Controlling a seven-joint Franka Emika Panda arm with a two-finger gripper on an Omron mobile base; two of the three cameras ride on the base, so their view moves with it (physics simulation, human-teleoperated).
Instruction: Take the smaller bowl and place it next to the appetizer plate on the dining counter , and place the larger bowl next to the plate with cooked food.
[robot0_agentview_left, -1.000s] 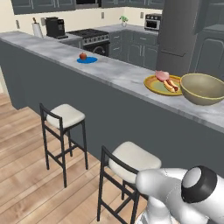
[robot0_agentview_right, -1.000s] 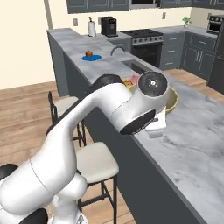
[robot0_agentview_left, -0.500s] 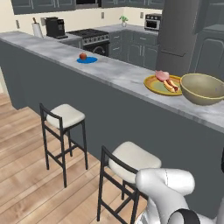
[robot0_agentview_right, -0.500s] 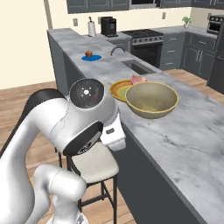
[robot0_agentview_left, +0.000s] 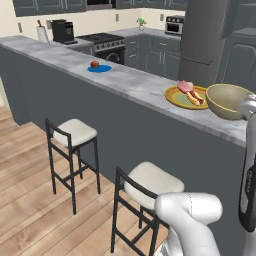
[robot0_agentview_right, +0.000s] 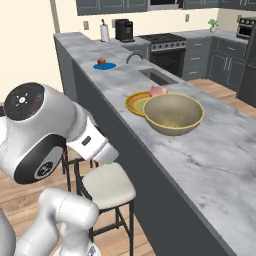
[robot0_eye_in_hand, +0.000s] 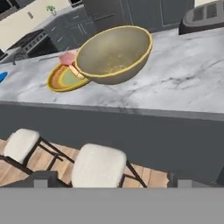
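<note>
Tool (robot0_eye_in_hand: 109, 177) wide open, empty, back off the bench's (robot0_eye_in_hand: 175, 83) front edge; big bowl (robot0_eye_in_hand: 114, 53) ahead, touching meat plate (robot0_eye_in_hand: 63, 78); blue plate (robot0_agentview_left: 99, 68) far along.

In the left base view the larger bowl (robot0_agentview_left: 229, 101) is partly covered on its right by the white arm, so that side of its rim is hidden; the dining counter (robot0_agentview_left: 135, 85) runs behind the arm and out past the right edge; in the right base view the plate with cooked food (robot0_agentview_right: 136, 102) lies half hidden behind the larger bowl (robot0_agentview_right: 173, 113), and only a pink bit of its meat shows above the rim; the appetizer plate (robot0_agentview_right: 104, 65) is too small there to tell what its red food is; in the hand view that plate (robot0_eye_in_hand: 2, 77) is cut by the left edge to a blue sliver; both stools (robot0_eye_in_hand: 97, 166) run off under the frame's lower part.
</note>
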